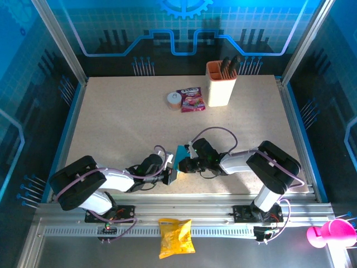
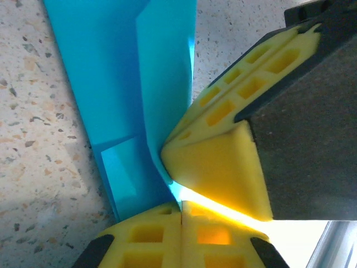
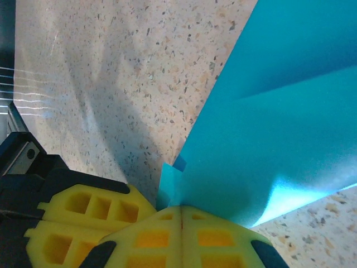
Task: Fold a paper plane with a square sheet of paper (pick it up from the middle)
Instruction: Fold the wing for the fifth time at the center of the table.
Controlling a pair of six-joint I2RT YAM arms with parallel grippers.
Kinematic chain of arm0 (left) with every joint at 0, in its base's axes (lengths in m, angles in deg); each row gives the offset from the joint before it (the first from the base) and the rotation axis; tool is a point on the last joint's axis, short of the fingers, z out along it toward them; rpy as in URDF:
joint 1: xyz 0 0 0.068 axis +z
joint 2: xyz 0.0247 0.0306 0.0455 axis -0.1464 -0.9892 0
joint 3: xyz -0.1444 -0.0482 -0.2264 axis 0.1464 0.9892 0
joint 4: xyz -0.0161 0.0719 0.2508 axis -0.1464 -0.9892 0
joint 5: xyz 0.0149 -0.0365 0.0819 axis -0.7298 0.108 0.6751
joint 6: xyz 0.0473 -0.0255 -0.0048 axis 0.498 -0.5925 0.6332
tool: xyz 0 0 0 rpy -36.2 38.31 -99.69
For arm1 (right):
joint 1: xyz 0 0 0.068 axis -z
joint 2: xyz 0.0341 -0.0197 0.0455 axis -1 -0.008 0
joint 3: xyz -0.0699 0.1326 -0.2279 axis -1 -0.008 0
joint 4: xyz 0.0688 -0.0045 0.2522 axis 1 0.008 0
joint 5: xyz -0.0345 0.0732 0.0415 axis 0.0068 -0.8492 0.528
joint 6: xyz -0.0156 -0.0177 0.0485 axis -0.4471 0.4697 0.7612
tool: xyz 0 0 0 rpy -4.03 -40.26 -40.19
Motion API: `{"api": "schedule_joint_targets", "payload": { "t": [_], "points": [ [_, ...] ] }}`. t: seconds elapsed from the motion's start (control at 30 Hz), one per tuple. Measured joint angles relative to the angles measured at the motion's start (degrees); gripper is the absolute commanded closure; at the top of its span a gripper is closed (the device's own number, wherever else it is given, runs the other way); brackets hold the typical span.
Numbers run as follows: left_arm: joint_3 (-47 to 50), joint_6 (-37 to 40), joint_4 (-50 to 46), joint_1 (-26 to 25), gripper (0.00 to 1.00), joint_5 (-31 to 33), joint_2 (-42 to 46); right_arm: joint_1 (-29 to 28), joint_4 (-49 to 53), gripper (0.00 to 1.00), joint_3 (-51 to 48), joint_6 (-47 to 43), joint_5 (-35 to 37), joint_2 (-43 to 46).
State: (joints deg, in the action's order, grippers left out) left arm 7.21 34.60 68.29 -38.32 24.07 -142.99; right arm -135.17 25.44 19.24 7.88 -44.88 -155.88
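Left gripper [image 2: 181, 215] and right gripper [image 3: 181, 215] each clamp the paper [image 3: 279, 111]. It looks light and floppy, so it is best held near the creases.

Sheet of paper [image 1: 181, 153] sits front-centre on table [image 1: 122, 123], btwn left gripper [image 1: 172, 175] & right gripper [image 1: 186, 165], touching both. Tape roll [image 1: 174, 100], snack packet [image 1: 191, 100] & holder [image 1: 221, 84] line up L-to-R at back. Crisp bag [image 1: 175, 237] lies before table's front edge.
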Motion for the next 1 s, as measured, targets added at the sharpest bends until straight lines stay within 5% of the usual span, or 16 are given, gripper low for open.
{"api": "schedule_joint_targets", "payload": {
  "t": [0.5,0.53,0.63,0.8,0.83,0.93,1.0],
  "points": [
    [0.04,-0.15,-0.07,0.90,1.00,-0.13,0.09,1.07,3.85,1.00,5.64,0.98,-2.03,-5.29],
    [0.04,-0.15,-0.33,1.01,0.97,-0.11,0.33,1.07,5.22,1.00,6.38,1.25,-2.05,-5.44],
    [0.09,-0.35,-2.67,1.40,0.68,0.09,2.56,0.96,9.42,1.00,8.87,2.05,-1.73,-6.23],
    [-0.04,0.00,-7.96,1.42,0.53,1.62,12.57,1.05,13.90,1.00,11.65,3.65,-1.75,-7.32],
    [-0.20,0.15,-9.38,1.42,0.58,2.05,14.69,1.05,14.40,1.00,11.98,4.00,-1.77,-7.45],
    [-1.27,1.18,-13.68,1.42,0.93,2.47,18.73,1.05,15.17,1.00,12.66,4.90,-1.88,-7.89],
    [-2.03,2.12,-15.54,1.42,1.00,2.40,19.69,1.03,15.47,1.00,13.00,5.31,-1.92,-8.09]
  ]
}}
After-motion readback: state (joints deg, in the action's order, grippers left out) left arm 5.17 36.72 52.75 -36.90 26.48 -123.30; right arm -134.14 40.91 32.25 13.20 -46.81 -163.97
